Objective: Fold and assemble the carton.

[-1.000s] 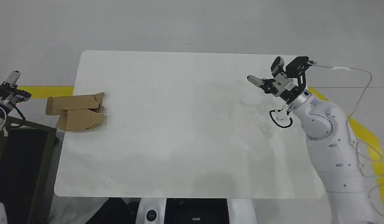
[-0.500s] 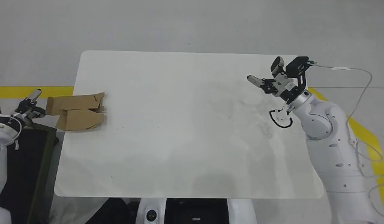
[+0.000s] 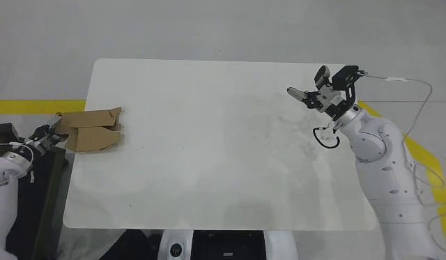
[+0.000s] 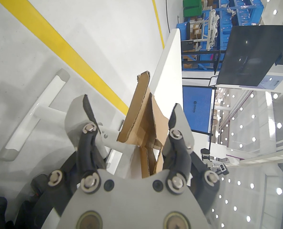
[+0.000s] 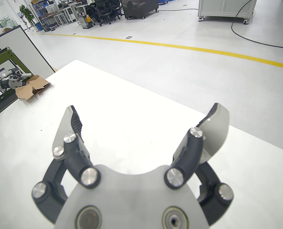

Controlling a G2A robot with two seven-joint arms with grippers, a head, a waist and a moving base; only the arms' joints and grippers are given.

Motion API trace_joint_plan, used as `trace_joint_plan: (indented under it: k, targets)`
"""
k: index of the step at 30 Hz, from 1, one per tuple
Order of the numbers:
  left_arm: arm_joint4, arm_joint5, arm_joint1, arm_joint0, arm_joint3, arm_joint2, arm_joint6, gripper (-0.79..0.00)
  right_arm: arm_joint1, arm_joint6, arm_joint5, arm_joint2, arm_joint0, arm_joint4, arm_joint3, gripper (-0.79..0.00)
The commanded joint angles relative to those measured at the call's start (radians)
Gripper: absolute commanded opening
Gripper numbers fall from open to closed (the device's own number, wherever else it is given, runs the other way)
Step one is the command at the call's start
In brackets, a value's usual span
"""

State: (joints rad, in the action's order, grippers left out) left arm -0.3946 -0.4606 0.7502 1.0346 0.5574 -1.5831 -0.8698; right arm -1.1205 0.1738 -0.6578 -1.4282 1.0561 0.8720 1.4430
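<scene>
We see the flat cardboard carton (image 3: 89,129) lying at the table's (image 3: 209,162) left edge, partly overhanging; our left gripper (image 4: 130,103) is spread wide around that overhanging end, our right gripper (image 5: 144,107) gapes above the table's right side

The carton (image 3: 89,129) is laid at the left edge of the table (image 3: 223,176), with its outer end carried past that edge; the left gripper (image 3: 54,130) is placed off the table, just left of the carton, whose outer end is seen between the parted fingers (image 4: 179,120); the right gripper (image 3: 306,81) is held over the table's far right part, well apart from the carton; a rack (image 3: 31,190) is stood left of the table.
</scene>
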Motion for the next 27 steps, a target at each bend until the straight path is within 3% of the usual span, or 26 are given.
trace_joint_plan:
  k: [1, 15, 27]
  targets:
    - [-0.016, 0.001, 0.0, 0.007, 0.009, -0.007, -0.008, -0.785, 0.0, 0.0, 0.0, 0.0, 0.0, 0.0, 0.0, 0.0]
    - [-0.117, 0.003, 0.0, 0.004, 0.091, -0.058, -0.072, -0.785, 0.0, 0.0, 0.0, 0.0, 0.0, 0.0, 0.0, 0.0]
    - [-0.117, -0.027, 0.012, -0.102, 0.199, -0.022, -0.134, -0.785, 0.0, 0.0, 0.0, 0.0, 0.0, 0.0, 0.0, 0.0]
